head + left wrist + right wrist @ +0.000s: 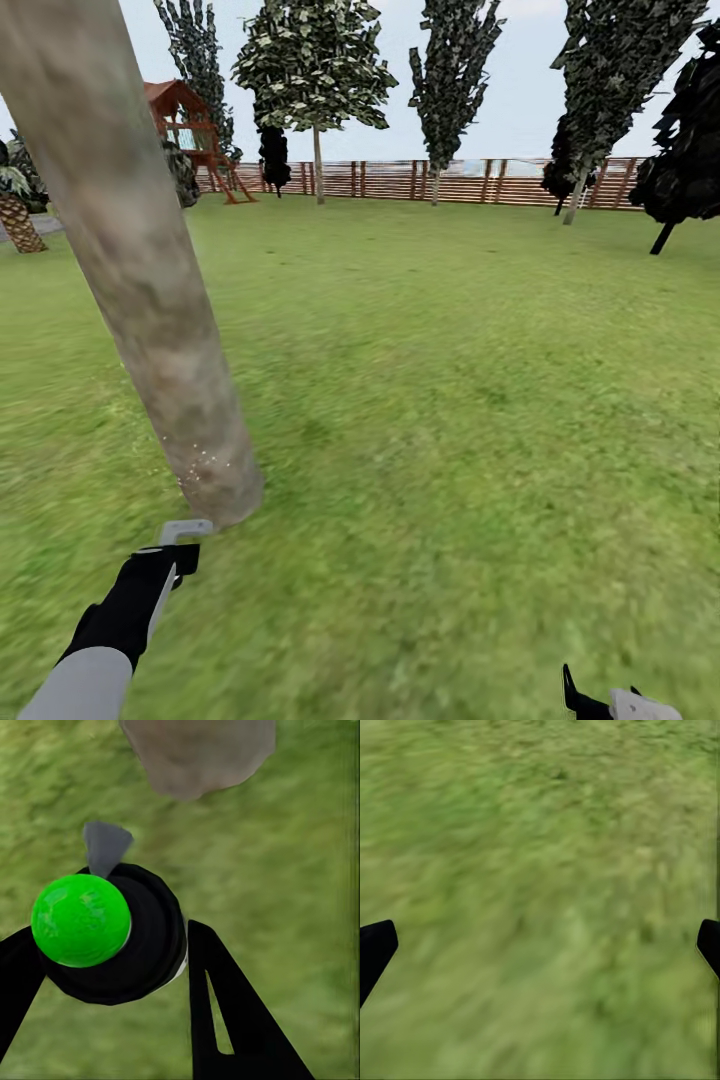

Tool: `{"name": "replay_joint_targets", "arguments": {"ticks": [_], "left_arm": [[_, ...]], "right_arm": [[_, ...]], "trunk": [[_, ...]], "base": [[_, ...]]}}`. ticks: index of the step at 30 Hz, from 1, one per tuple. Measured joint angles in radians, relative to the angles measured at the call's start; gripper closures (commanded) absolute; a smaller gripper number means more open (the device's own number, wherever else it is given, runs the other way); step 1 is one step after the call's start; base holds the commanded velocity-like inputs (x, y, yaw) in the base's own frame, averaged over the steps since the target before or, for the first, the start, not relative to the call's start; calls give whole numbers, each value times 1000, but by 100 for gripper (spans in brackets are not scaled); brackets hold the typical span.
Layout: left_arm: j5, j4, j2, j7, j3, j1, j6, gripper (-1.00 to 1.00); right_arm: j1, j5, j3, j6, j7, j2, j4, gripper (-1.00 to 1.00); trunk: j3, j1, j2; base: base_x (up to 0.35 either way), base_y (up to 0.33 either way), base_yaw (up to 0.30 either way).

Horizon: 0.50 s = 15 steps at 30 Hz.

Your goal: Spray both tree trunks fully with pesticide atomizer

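The left gripper [168,568] is clamping the pesticide atomizer [109,934], its nozzle pointing at the foot of the tree trunk [140,270] just beyond, while the right gripper [540,945] is hanging wide open, empty, farther from the trunk.

My right tool [600,703] cut off at the bottom edge, tree trunk [130,260] top cropped, atomizer [105,930] body hidden below its cap.
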Motion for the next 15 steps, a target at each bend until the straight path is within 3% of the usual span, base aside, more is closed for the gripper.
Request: {"name": "replay_joint_targets", "arguments": {"ticks": [9, 15], "left_arm": [[0, 1, 0, 0, 0, 1, 0, 100], [0, 3, 0, 0, 0, 1, 0, 100]], "right_arm": [[0, 0, 0, 0, 0, 0, 0, -100], [0, 0, 0, 0, 0, 0, 0, -100]], "trunk": [[0, 0, 0], [0, 0, 0]], "base": [[-38, -271, 240], [145, -252, 275]]}}
